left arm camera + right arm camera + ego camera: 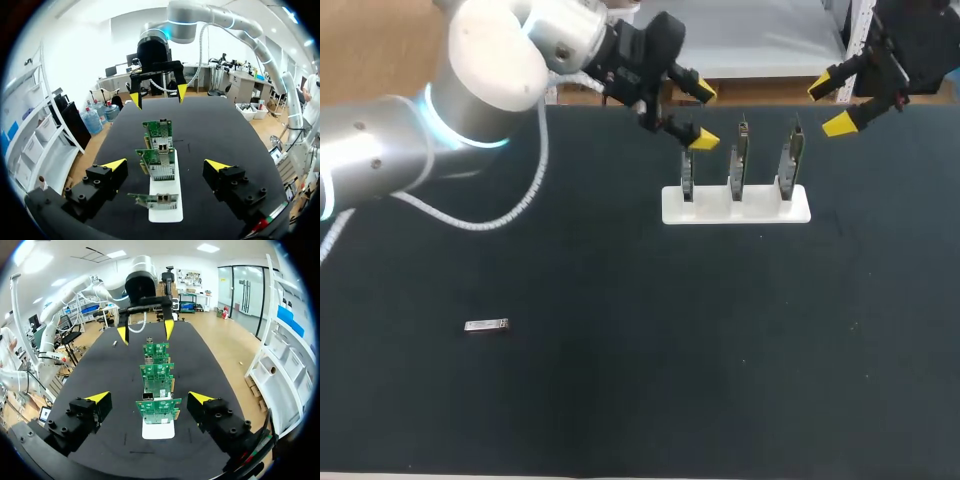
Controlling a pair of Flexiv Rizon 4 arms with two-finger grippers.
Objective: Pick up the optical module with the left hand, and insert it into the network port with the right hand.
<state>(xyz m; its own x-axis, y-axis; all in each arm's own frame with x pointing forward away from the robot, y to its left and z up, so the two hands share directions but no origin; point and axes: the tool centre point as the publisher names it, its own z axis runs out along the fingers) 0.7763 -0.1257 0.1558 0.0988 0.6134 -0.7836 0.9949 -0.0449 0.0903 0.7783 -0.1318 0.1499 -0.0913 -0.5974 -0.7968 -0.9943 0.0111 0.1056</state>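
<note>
The optical module (486,325), a small silver bar, lies flat on the black table at the front left, far from both grippers. A white stand (760,208) at the back holds three upright network cards (740,160). My left gripper (704,116) hangs open just past the stand's left end, nothing between its fingers. My right gripper (832,105) hangs open above the stand's right end, also empty. In the left wrist view my left gripper (166,165) looks along the row of cards (159,162). From the other end my right gripper (149,397) faces the same cards (157,410).
The black table (640,380) has only the module and the stand on it. The left arm's white cable (510,205) hangs over the table's back left. Each wrist view shows the other arm's gripper beyond the far end of the stand.
</note>
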